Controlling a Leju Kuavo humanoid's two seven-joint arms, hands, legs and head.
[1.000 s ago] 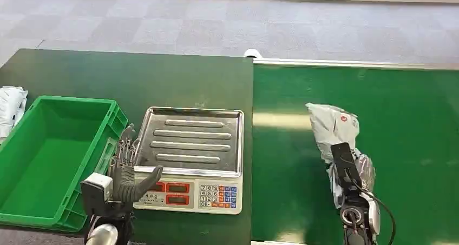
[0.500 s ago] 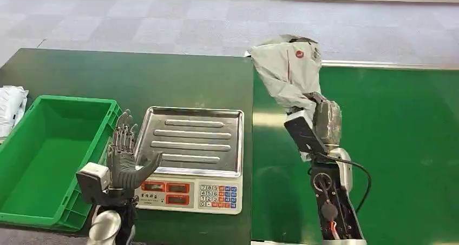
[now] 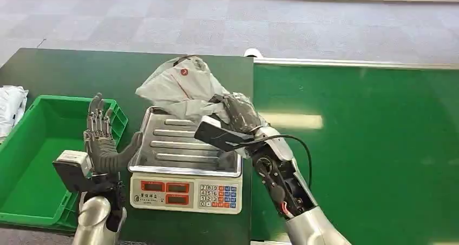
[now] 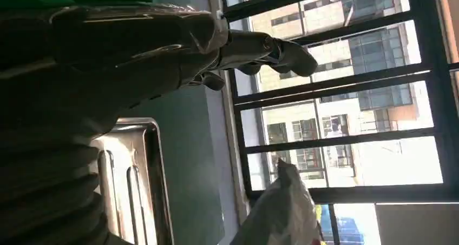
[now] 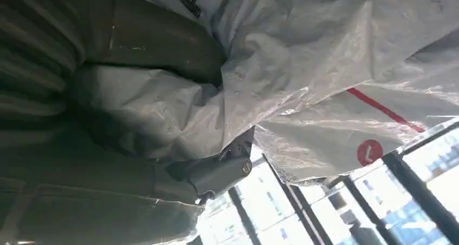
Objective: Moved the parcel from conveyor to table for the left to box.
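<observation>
Fingers (image 3: 238, 111) of the right hand (image 3: 236, 114) clutch a crinkled grey plastic parcel (image 3: 181, 88) – seemingly lifted above the ribbed steel scale tray (image 3: 187, 142); the left hand (image 3: 103, 142) is upright, fingers splayed, empty.

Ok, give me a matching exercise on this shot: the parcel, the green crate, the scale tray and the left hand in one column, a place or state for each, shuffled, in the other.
Things:
1. parcel
2. green crate
3. scale tray
4. left hand

Places or states:
A. open, fingers up, between crate and scale
B. bare metal, behind the keypad
C. held by the right hand above the scale's far edge
D. at the table's left end, nothing visible inside

Pairs: 1-C, 2-D, 3-B, 4-A
</observation>
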